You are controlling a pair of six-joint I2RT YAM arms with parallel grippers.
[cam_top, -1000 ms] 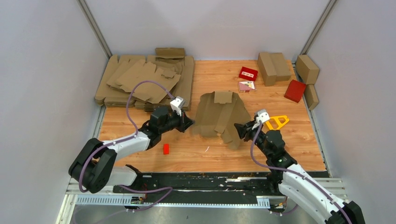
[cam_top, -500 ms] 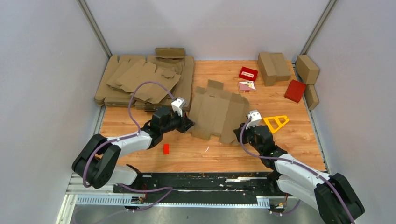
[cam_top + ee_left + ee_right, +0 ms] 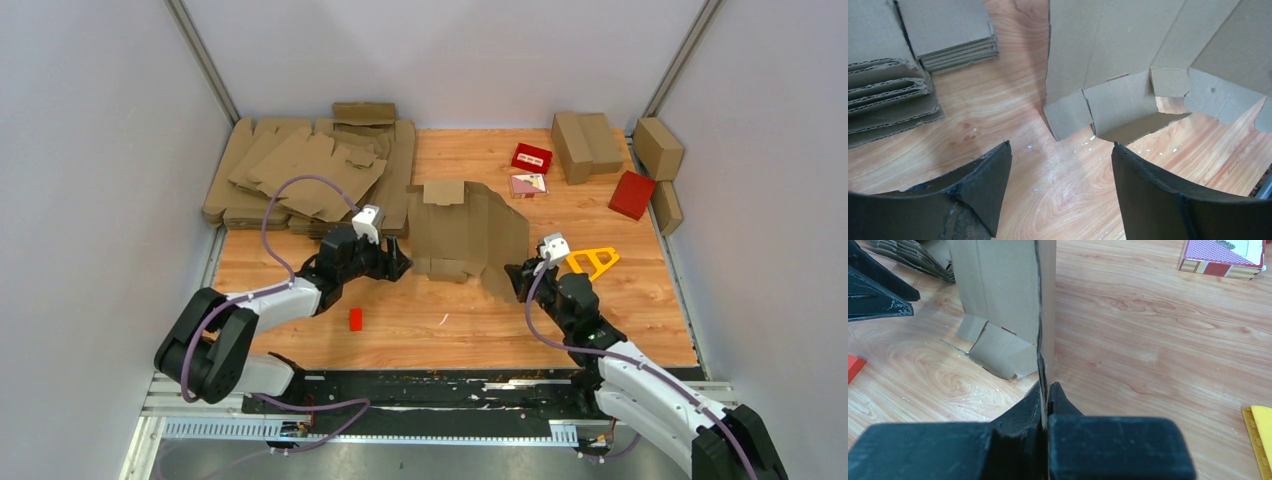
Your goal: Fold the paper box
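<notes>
Brown corrugated-cardboard cut-out sheet w/ flaps, the paper box (image 3: 465, 235), stands half-raised like a tent betw. the two pincers. Right pincer (image 3: 1044, 390) is pressed together on the sheet's thin edge, pinching it at the fingertips. Left pincer (image 3: 1060, 150) is spread; the sheet's small bottom flaps lie just ahead of it, not touching.

Risk: w/ only a one-edge pinch, the sheet may pivot, sag or slip out, and creases could bend the wrong way.

Containers: the sheet encloses nothing yet. Closed brown cartons (image 3: 588, 143) and small red boxes (image 3: 632, 194) sit well beyond the right pincer; contents can't tell.
</notes>
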